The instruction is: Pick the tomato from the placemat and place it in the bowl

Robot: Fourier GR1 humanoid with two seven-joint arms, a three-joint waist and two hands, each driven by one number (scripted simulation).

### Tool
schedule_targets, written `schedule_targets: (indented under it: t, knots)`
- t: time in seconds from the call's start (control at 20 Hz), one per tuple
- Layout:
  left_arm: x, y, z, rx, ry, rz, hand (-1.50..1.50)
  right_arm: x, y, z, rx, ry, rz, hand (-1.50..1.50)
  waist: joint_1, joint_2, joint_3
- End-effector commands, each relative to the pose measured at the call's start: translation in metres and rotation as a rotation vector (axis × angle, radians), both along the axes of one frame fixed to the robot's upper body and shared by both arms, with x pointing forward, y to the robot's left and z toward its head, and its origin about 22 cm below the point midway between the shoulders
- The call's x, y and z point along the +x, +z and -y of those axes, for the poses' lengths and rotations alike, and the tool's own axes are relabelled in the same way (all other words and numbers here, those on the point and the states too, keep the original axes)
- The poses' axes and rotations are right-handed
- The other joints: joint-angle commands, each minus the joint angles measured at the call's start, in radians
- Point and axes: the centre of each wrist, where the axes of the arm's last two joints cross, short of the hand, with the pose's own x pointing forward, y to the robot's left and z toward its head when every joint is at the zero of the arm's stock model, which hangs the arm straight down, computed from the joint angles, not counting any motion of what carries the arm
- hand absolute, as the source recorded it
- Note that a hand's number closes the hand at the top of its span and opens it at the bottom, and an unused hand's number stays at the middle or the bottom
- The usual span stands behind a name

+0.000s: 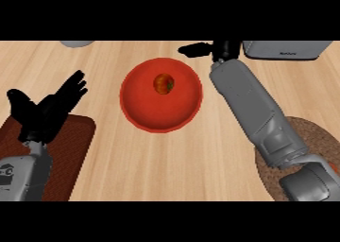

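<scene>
Nearest me, at the lower right of the frame, my right forearm (270, 127) crosses a round brown placemat (319, 137) and stretches up toward the top centre. At lower left, my left hand (44, 111) rests over a dark red-brown mat (75, 142), fingers straight and spread, holding nothing. Mid-frame I see the red bowl (161, 94) on the wooden counter (165, 160), with the tomato (164, 83) lying inside it, slightly above its centre. Beyond the bowl, at the top, my right hand (200, 48) shows black fingers relaxed and apart from the bowl, empty. A grey appliance (288, 49) sits at upper right, a grey object (76, 43) at upper left.
</scene>
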Motion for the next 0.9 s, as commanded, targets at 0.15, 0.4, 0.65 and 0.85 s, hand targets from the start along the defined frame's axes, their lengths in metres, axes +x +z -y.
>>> schedule_targets:
  t: [0.15,0.4,0.65,0.85]
  knots:
    - [-0.015,-0.001,-0.024,0.005,0.066,-0.018,0.0,-0.018,-0.014,0.022,-0.069,0.195,0.106,-1.5,-0.061,-0.026,0.0]
    - [-0.018,-0.006,-0.031,0.001,0.083,-0.038,0.0,-0.043,-0.004,0.043,-0.025,0.284,0.158,-1.5,-0.1,-0.036,0.0]
    - [-0.026,-0.01,-0.041,0.013,0.125,-0.041,0.0,-0.089,-0.009,0.028,0.118,0.471,0.2,-1.5,-0.121,-0.045,0.0]
    - [-0.029,-0.011,-0.04,0.002,0.136,-0.035,0.0,-0.134,-0.019,0.041,0.245,0.541,0.219,-1.5,-0.14,-0.045,0.001]
